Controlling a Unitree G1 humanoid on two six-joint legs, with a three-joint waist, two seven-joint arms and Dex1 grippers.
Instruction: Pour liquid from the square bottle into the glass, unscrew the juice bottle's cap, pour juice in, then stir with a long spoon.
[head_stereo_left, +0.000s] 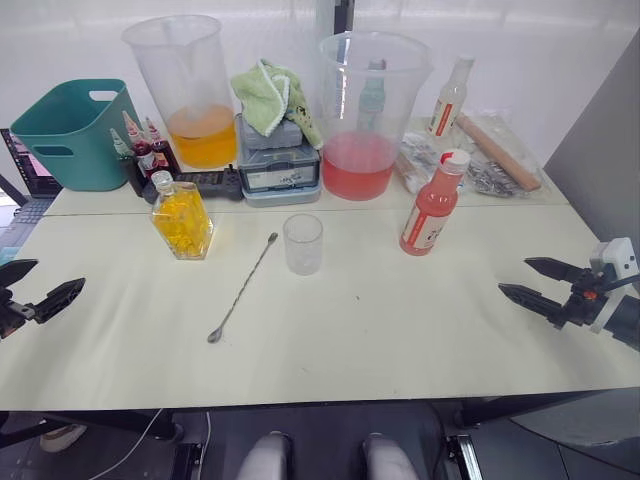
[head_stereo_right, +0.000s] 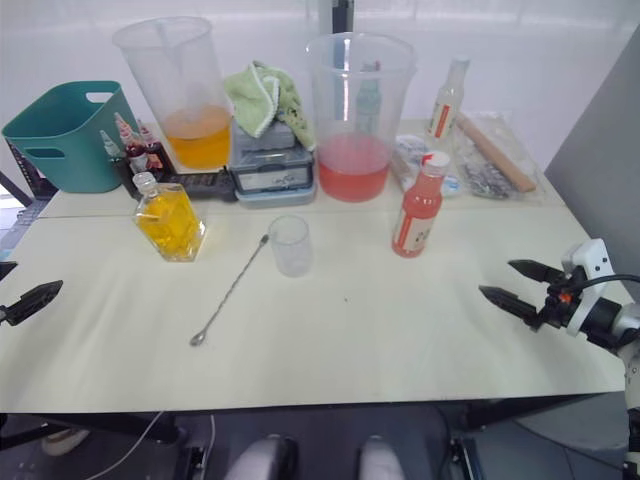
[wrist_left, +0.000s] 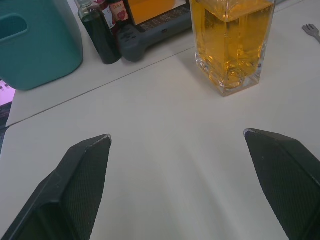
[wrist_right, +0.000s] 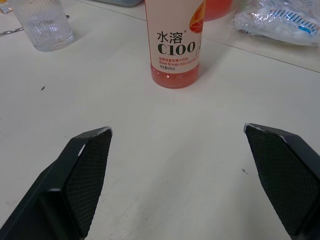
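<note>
The square bottle (head_stereo_left: 181, 217) of yellow-orange liquid stands upright left of centre on the table. An empty glass (head_stereo_left: 303, 243) stands in the middle, with the long spoon (head_stereo_left: 243, 287) lying diagonally between them. The juice bottle (head_stereo_left: 434, 205), pink-red and with its cap (head_stereo_left: 456, 158) on, stands to the right. My left gripper (head_stereo_left: 30, 290) hovers open at the table's left edge, facing the square bottle (wrist_left: 232, 45). Over at the right edge, my right gripper (head_stereo_left: 525, 279) is open and faces the juice bottle (wrist_right: 175, 42) and the glass (wrist_right: 42, 25). Neither holds anything.
Two big beakers stand at the back, one with orange liquid (head_stereo_left: 190, 90), one with pink liquid (head_stereo_left: 365, 115). A teal bin (head_stereo_left: 72, 132), small dark bottles (head_stereo_left: 140, 150), grey plastic boxes under a green cloth (head_stereo_left: 278, 130), a pale bottle (head_stereo_left: 449, 97) and plastic bags (head_stereo_left: 480, 155) line the rear.
</note>
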